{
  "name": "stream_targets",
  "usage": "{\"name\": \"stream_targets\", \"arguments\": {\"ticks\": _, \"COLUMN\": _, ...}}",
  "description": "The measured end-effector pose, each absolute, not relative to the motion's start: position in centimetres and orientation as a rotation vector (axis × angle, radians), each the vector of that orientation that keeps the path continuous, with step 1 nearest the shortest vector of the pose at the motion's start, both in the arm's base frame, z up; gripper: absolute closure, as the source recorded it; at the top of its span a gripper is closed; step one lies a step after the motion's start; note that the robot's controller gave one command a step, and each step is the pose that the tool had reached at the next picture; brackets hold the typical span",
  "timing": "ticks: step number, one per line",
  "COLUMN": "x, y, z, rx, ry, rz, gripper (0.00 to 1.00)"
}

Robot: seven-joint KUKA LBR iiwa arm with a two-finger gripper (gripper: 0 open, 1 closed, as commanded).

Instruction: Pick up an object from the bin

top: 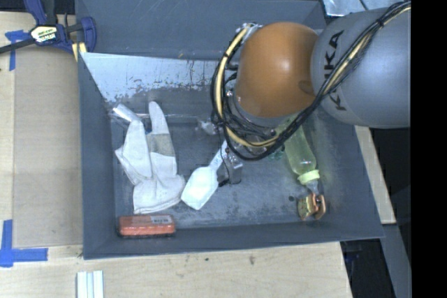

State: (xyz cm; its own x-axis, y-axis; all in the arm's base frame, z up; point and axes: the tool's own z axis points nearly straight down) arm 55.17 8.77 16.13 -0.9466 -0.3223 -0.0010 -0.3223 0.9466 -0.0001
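Note:
My gripper (229, 169) hangs low in the middle of the bin, under the orange dome, with a dark fingertip showing just right of a small white rounded piece (199, 187). The white piece touches or nearly touches that fingertip. A crumpled white cloth (149, 158) lies to the left of it. A pale green bottle (301, 153) lies to the right, partly hidden by the arm's cables.
A flat reddish-brown bar (146, 225) lies by the bin's front left wall. A small brown and metal thing (311, 205) sits at the front right. A small silvery piece (123, 113) rests at the cloth's far end.

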Motion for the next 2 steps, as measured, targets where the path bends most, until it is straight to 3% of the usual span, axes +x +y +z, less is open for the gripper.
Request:
{"name": "stream_targets", "arguments": {"ticks": 1, "x": 54.7, "y": 9.7, "z": 14.3, "rx": -0.633, "ry": 3.076, "rz": -0.001, "gripper": 0.0}}
{"name": "stream_targets", "arguments": {"ticks": 2, "x": 56.1, "y": 9.8, "z": 7.6, "rx": -1.031, "ry": 2.962, "rz": -0.001, "gripper": 0.0}}
